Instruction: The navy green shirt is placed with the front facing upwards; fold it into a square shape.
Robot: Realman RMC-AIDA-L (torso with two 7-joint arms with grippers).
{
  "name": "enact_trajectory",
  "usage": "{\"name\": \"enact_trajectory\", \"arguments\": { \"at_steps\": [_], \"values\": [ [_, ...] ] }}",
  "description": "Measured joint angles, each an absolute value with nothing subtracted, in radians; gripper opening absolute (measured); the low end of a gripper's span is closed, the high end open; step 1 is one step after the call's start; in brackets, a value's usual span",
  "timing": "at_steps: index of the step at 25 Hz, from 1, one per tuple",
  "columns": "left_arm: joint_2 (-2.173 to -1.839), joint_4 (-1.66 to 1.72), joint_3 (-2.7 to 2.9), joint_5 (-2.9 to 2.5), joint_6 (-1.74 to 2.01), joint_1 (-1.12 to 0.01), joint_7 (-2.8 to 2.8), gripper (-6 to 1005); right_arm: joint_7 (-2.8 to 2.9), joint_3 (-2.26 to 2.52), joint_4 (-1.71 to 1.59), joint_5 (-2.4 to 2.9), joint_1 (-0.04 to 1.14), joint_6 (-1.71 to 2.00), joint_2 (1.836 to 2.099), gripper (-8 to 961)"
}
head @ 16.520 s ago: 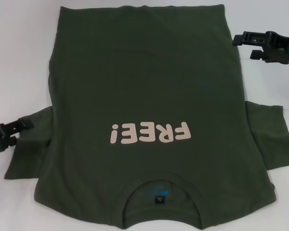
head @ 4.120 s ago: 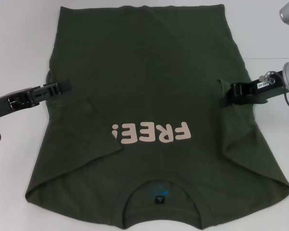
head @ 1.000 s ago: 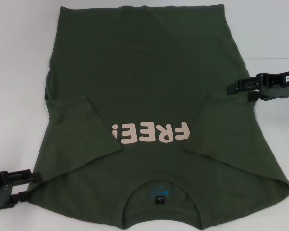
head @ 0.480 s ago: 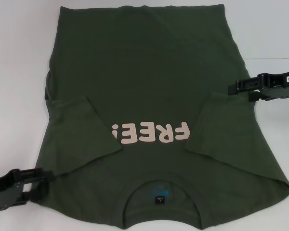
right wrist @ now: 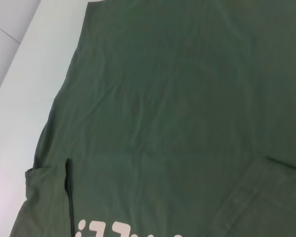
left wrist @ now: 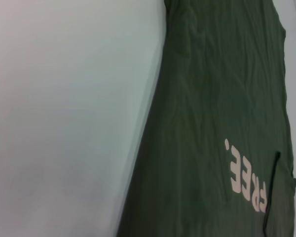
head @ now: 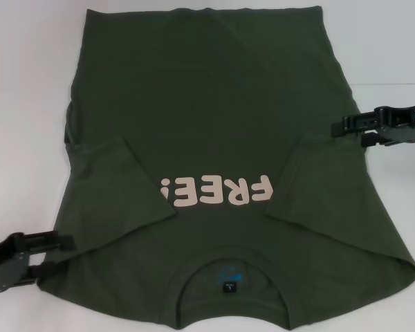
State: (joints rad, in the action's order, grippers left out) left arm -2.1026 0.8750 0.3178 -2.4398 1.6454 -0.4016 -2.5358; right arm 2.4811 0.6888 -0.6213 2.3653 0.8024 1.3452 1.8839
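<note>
The navy green shirt (head: 207,104) lies flat, front up, with its collar (head: 228,266) nearest me and the pink "FREE!" lettering (head: 216,191) on the chest. Both sleeves are folded inward onto the body: the left sleeve (head: 117,187) and the right sleeve (head: 325,187). My left gripper (head: 61,254) is low at the shirt's left shoulder edge, open, with its upper finger just reaching the cloth. My right gripper (head: 347,133) sits open at the shirt's right side edge, level with the sleeve fold. The wrist views show only the shirt (left wrist: 212,98) (right wrist: 177,98) and the table.
A white table (head: 28,83) surrounds the shirt, with bare strips to the left and right of it. The hem (head: 200,10) reaches the far edge of the view. A small blue-printed label (head: 228,283) sits inside the neck.
Both sleeves were folded onto the body earlier. Over the last second my left gripper came in toward the shoulder edge, then drew back slightly left. My right gripper edged slightly right.
</note>
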Motion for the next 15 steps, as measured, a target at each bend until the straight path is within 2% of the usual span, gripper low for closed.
{"name": "enact_trajectory", "arguments": {
  "at_steps": [15],
  "values": [
    [-2.100, 0.905, 0.278, -2.470, 1.628, -0.366, -2.568, 720, 2.481, 0.686, -0.621, 2.365, 0.803, 1.345, 1.879, 915]
  ]
}}
